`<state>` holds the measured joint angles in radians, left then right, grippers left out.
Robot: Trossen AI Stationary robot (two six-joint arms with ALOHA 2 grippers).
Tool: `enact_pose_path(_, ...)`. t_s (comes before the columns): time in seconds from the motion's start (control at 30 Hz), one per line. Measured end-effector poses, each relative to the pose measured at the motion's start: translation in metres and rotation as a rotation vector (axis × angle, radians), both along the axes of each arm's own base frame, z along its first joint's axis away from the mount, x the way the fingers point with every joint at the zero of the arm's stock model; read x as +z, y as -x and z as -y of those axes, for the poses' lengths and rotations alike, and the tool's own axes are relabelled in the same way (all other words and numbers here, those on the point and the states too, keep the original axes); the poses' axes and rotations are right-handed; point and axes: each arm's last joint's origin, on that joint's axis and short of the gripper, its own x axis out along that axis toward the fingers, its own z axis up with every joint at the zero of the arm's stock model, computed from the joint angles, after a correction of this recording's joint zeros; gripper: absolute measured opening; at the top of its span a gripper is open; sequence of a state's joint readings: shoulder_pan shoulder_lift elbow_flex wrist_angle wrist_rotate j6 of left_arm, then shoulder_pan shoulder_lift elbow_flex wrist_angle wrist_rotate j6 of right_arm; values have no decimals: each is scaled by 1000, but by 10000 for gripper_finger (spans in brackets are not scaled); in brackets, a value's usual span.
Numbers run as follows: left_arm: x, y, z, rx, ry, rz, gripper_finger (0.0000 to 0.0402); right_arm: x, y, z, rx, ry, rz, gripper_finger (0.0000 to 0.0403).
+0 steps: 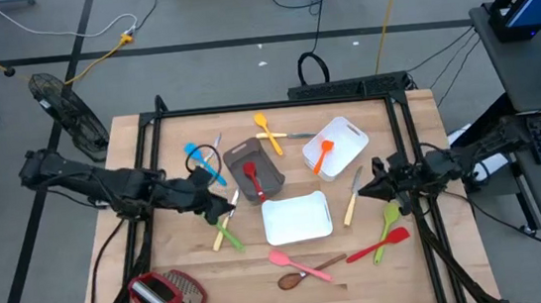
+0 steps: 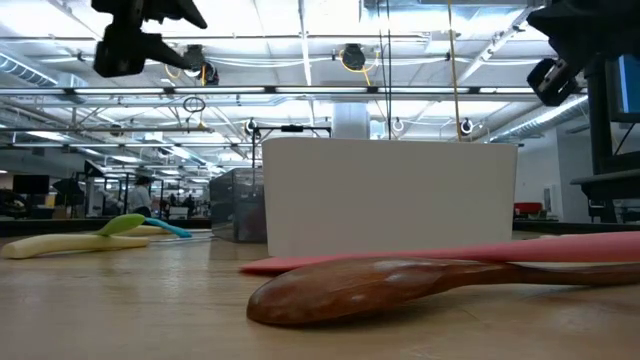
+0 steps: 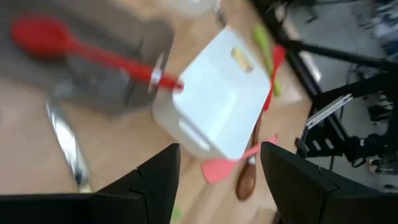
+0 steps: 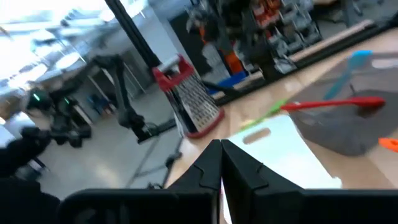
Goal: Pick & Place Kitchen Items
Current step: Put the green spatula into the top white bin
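Kitchen items lie scattered on the wooden table. A red spoon (image 1: 252, 183) lies in the grey bin (image 1: 264, 164), and an orange spatula (image 1: 323, 154) in the far white tray (image 1: 347, 134). A pink spatula (image 1: 296, 260) and a wooden spoon (image 1: 307, 272) lie near the front edge. My left gripper (image 1: 218, 204) hovers open above the table, left of the centre white tray (image 1: 297, 219), with nothing between its fingers (image 3: 155, 180). My right gripper (image 1: 378, 186) is shut and empty, raised right of a pale-handled knife (image 1: 354, 195).
Blue utensils (image 1: 202, 158) lie left of the bin, yellow and orange ones (image 1: 269, 132) behind it. A yellow and a green piece (image 1: 225, 235) lie below my left gripper. A green spoon (image 1: 392, 221) and a red spatula (image 1: 379, 247) lie front right. The red wire-mesh gadget (image 1: 165, 293) is front left.
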<state>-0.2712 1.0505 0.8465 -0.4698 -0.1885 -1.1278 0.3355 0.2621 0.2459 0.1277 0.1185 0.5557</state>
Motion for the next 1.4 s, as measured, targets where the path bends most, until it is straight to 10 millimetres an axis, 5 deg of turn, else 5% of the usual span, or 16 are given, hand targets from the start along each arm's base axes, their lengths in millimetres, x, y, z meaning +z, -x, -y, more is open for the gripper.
enact_pose_path(0.37, -35, -10, 8, 276, 329, -325, 227, -27, 0, 0, -20, 45, 160, 2)
enact_pose_path(1.03, -52, -24, 10, 363, 258, -331, 228, -29, -1, 0, -24, 84, 155, 4)
enact_pose_path(1.4, -68, -22, 21, 539, 394, -456, 227, -29, -1, 0, -24, 82, 155, 4)
